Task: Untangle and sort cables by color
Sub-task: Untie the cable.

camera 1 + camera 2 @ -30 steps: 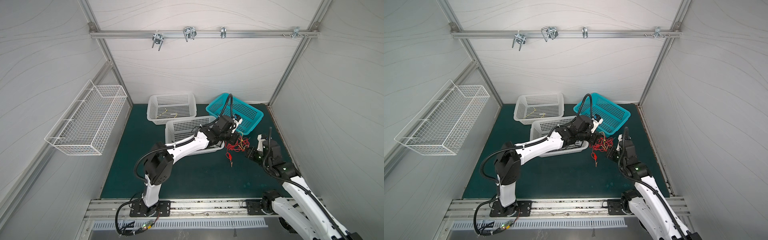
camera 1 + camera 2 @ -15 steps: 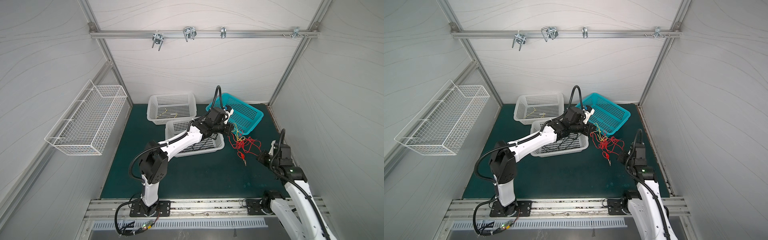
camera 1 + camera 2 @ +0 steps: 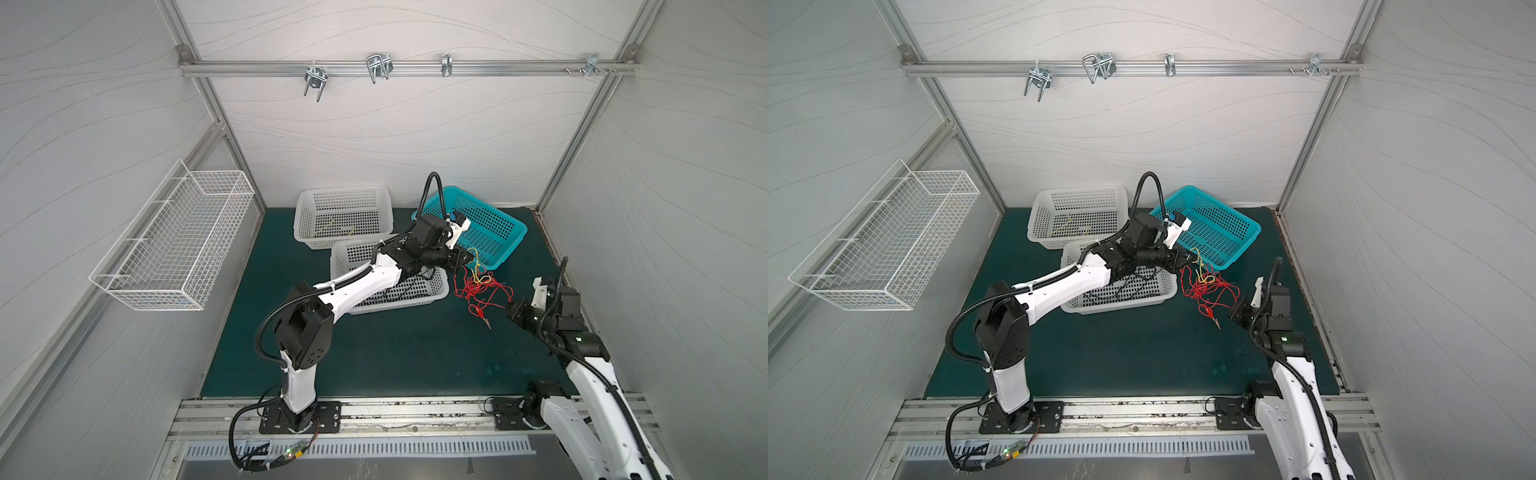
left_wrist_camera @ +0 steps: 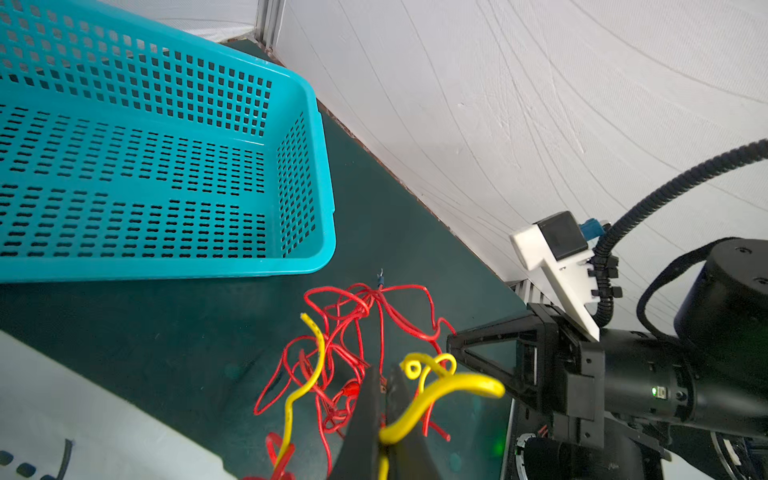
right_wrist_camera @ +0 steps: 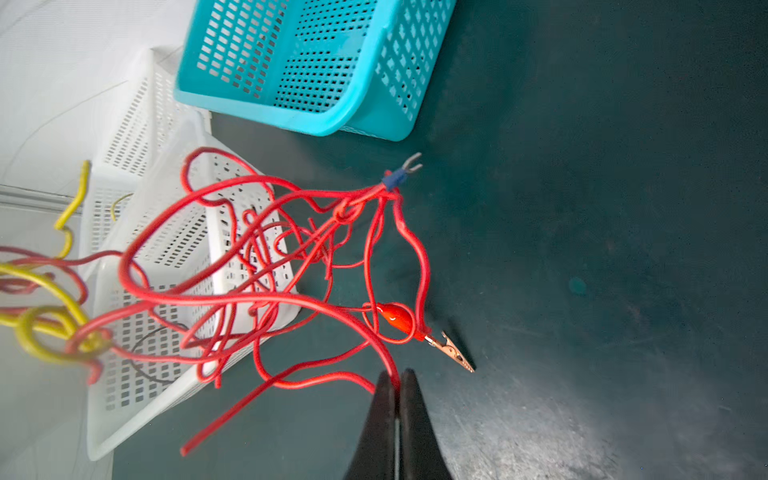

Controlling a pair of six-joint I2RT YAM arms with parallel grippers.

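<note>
Red thin wires with clip ends (image 5: 266,299) strung knotted between both arms, just beside turquoise perforated plastic basket (image 4: 166,266). My left gripper (image 4: 384,374) pinches yellow thin wire (image 4: 440,388); my right gripper (image 5: 397,374) pinches one red strand. Yellow loops hook through red. I judge best move: draw hands apart slowly, watch crossing; if red drags along, stop, regrip nearer knot. Yellow likely goes to far white perforated basket (image 3: 343,195), where yellow strands lie.
</note>
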